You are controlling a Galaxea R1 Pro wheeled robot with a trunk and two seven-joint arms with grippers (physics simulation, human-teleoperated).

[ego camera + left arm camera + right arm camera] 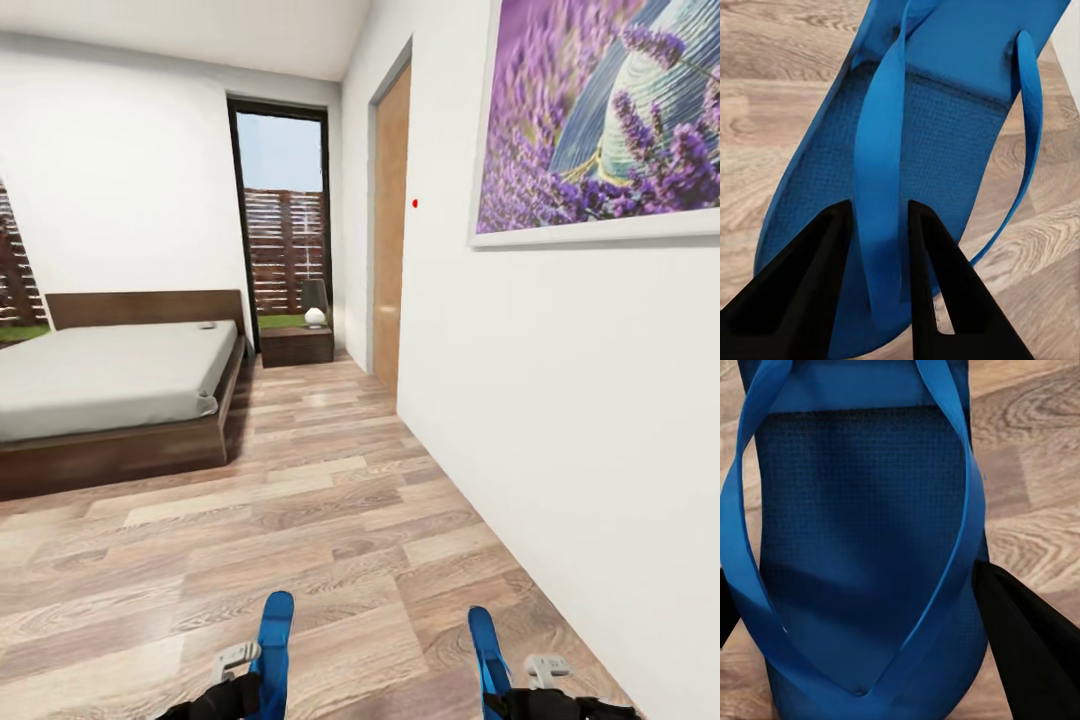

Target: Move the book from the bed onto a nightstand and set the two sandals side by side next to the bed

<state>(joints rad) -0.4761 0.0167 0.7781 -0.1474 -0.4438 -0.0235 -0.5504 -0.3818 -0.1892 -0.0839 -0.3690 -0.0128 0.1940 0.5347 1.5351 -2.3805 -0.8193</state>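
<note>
A bedroom with white walls and a wood-plank floor, seen from the robot's head. Low in this view, each arm carries one bright blue sandal pointing forward: the left sandal in the left gripper, the right sandal in the right gripper.

In the left wrist view, two black fingers close on the sandal's strap — the jaws are clamped on that strap, not the sole. In the right wrist view, the blue sole lies between black fingers at the frame's edges; the jaws appear clamped across the sandal's width, though contact on the far side is barely visible.

The bed, with a dark wooden frame and grey mattress, stands well ahead to the left. A small dark object near the headboard may be the book; it is too small to tell. A dark nightstand with a lamp sits beyond the bed, below the tall window. A lavender picture hangs on the right wall.

Risks from here, as a judgement: the strap grip is soft, so the left sandal could swing or slip out during driving. The wall lies close on the right — turning could brush the right sandal against it. Released unevenly, the sandals may land apart or askew rather than side by side.
</note>
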